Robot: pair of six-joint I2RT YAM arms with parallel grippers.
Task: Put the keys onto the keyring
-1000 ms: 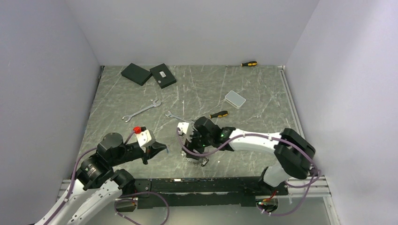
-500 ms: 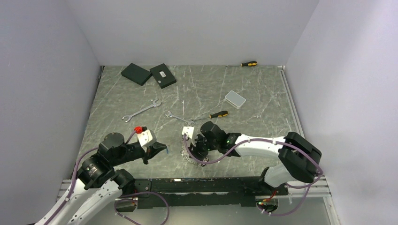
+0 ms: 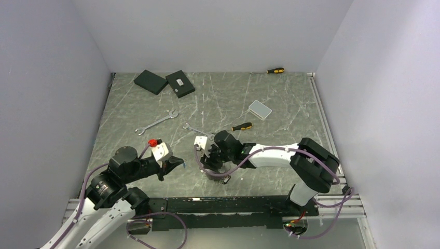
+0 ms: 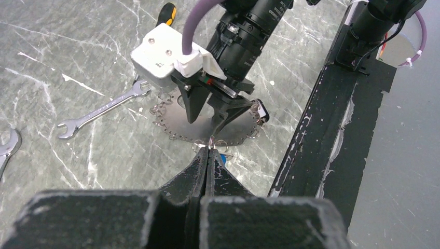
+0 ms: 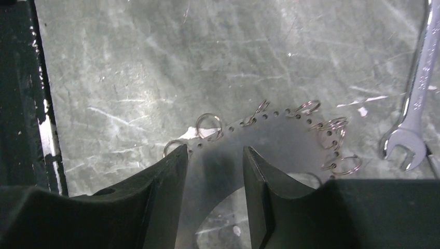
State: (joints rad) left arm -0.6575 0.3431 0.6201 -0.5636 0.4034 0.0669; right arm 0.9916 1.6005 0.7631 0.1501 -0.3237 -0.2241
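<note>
The keyring [image 5: 290, 135] is a flat grey ring plate with holes round its rim and several small split rings; it lies near the front of the table [image 3: 217, 174] and in the left wrist view [image 4: 176, 123]. My right gripper [image 5: 214, 155] is open, with its fingers either side of the plate's band [image 3: 210, 163]. My left gripper [image 4: 208, 150] is shut, its tips well above the table. One silver spanner [image 3: 156, 122] [image 4: 101, 109] lies at mid-left. The other spanner [image 3: 196, 129] lies just beyond the right gripper [image 5: 417, 98].
A yellow-and-black screwdriver [image 3: 242, 126] lies right of the second spanner and another [image 3: 275, 70] by the back wall. Two black boxes [image 3: 163, 83] sit at the back left, and a small white box [image 3: 260, 109] at mid-right. A black rail [image 3: 233, 205] runs along the front edge.
My right gripper shifted right and toward the front, then came back left over the plate. The left arm has hardly moved.
</note>
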